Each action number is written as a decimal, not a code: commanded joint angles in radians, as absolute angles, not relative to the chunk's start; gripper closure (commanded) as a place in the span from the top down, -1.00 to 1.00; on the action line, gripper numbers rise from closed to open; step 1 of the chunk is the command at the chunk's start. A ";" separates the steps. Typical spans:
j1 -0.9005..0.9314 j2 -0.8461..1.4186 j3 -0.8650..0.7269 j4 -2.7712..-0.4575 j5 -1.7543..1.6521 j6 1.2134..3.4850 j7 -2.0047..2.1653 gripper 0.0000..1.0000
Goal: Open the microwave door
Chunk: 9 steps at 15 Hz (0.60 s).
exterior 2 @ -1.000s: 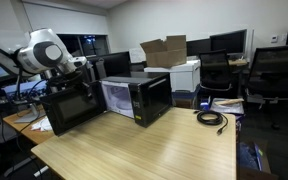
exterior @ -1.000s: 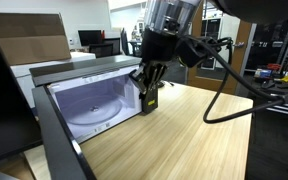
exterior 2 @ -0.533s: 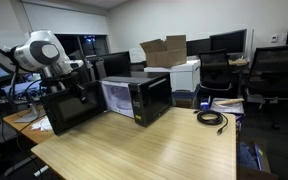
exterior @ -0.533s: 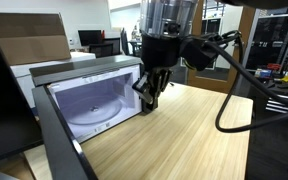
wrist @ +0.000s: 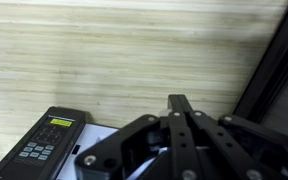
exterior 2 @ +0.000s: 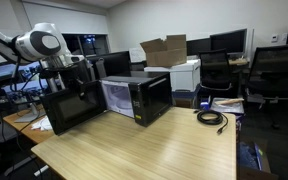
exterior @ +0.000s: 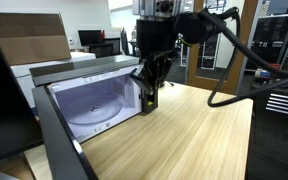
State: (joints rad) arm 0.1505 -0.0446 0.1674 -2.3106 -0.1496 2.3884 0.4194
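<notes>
Wooden bench (exterior: 189, 140) is carrying the microwave (exterior: 89, 100) — microwave door (exterior 2: 72, 108) is hanging wide open; tool (exterior: 151, 98) is hovering at its front corner, fingers (wrist: 174, 112) pressed together on nothing.

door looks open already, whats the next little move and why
Probably lift the gripper straight up and clear: the microwave door already stands swung wide, the white cavity is exposed, and the closed fingers hold nothing.

The dark grey microwave (exterior: 84, 68) stands open, its pale white cavity and round turntable (exterior: 92, 108) exposed just beside the gripper (exterior: 149, 98). The microwave door (exterior 2: 72, 108), a flat dark panel, stands upright, swung wide, to the side of the gripper.
</notes>
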 commanded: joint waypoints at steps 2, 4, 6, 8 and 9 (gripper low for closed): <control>0.151 -0.069 0.168 -2.255 -0.130 2.277 0.355 -0.48; 0.149 -0.051 0.169 -2.255 -0.149 2.311 0.397 -0.98; 0.149 -0.049 0.169 -2.255 -0.149 2.311 0.397 -0.98; 0.149 -0.047 0.169 -2.255 -0.149 2.311 0.397 -0.98; 0.149 -0.047 0.169 -2.255 -0.149 2.311 0.397 -0.98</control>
State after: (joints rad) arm 0.1504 -0.0467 0.1677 -2.2563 -0.1497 2.3128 0.3984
